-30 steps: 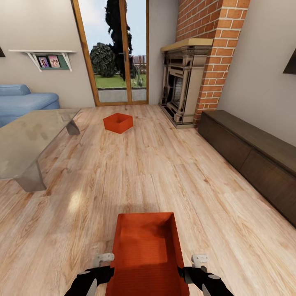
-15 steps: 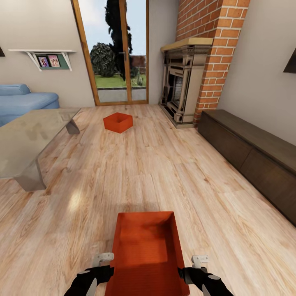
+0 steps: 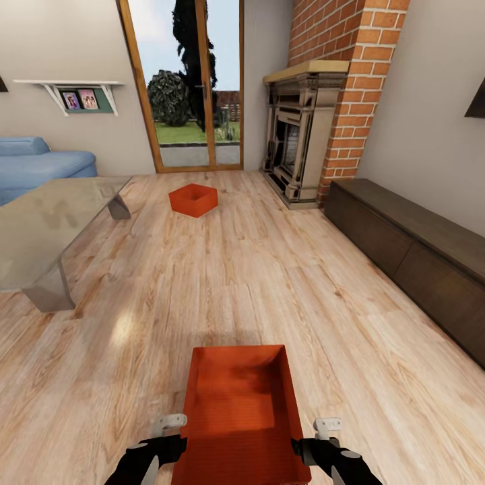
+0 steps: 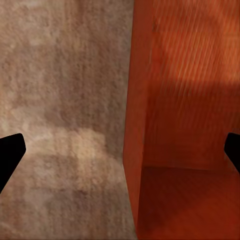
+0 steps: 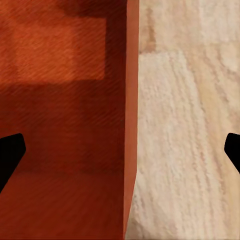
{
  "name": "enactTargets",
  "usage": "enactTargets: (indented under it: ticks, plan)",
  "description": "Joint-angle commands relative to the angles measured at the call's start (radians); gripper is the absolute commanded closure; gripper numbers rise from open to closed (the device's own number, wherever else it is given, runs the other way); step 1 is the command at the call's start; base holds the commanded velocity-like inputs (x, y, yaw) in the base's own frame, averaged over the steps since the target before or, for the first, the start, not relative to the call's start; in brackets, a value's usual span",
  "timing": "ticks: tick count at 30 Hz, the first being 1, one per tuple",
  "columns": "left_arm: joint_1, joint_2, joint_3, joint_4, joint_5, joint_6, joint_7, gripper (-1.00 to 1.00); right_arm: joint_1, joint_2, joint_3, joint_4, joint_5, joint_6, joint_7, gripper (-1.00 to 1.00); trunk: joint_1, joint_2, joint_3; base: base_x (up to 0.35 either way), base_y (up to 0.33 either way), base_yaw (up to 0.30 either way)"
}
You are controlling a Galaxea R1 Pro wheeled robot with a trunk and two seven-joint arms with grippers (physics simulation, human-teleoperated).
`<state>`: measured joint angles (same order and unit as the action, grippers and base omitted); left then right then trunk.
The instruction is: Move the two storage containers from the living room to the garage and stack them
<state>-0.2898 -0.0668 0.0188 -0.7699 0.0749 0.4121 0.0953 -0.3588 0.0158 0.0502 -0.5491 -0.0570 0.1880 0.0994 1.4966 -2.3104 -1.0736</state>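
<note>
Ahead, bare plank floor [image 3: 269, 283] separates near container [image 3: 239, 411], its side walls straddled by spread left gripper [image 4: 120, 155] and right gripper [image 5: 120, 150], from far container [image 3: 193, 200]; glass table [image 3: 47, 229] flanks left, dark cabinet [image 3: 417, 256] right.

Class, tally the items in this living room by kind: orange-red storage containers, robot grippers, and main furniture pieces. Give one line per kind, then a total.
Orange-red storage containers: 2, near container, far container
Grippers: 2, left gripper, right gripper
Furniture: 3, blue sofa, glass table, dark low cabinet
Total: 7
</note>
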Motion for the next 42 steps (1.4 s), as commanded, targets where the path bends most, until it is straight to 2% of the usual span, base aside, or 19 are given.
enactTargets:
  ticks: [1, 5, 28, 34, 42]
  plan:
    - [0.000, -0.001, 0.002, -0.002, 0.008, 0.005, 0.004, -1.00, 0.000, 0.000, 0.002, -0.002, -0.006, 0.006, 0.000, -1.00, 0.004, -0.008, -0.004, 0.000, 0.000, 0.000]
    - [0.000, -0.001, 0.002, 0.000, 0.008, 0.006, 0.004, -1.00, 0.000, 0.000, 0.002, -0.002, -0.006, 0.006, 0.000, -1.00, 0.019, -0.036, -0.017, 0.000, 0.000, 0.000]
    - [0.000, -0.004, 0.000, 0.010, 0.005, 0.019, 0.007, -1.00, 0.000, 0.000, 0.003, -0.002, -0.006, 0.010, -0.003, -1.00, 0.019, -0.036, -0.017, 0.000, 0.000, 0.000]
    - [0.000, -0.004, 0.000, 0.021, 0.006, 0.018, 0.008, -1.00, 0.000, 0.000, 0.003, -0.002, -0.006, 0.010, -0.003, -1.00, 0.042, -0.078, -0.035, 0.000, 0.000, 0.000]
    - [0.000, -0.004, 0.000, 0.021, 0.006, 0.018, 0.008, -1.00, 0.000, 0.000, 0.003, -0.002, -0.006, 0.009, -0.003, -1.00, 0.042, -0.078, -0.035, 0.000, 0.000, 0.000]
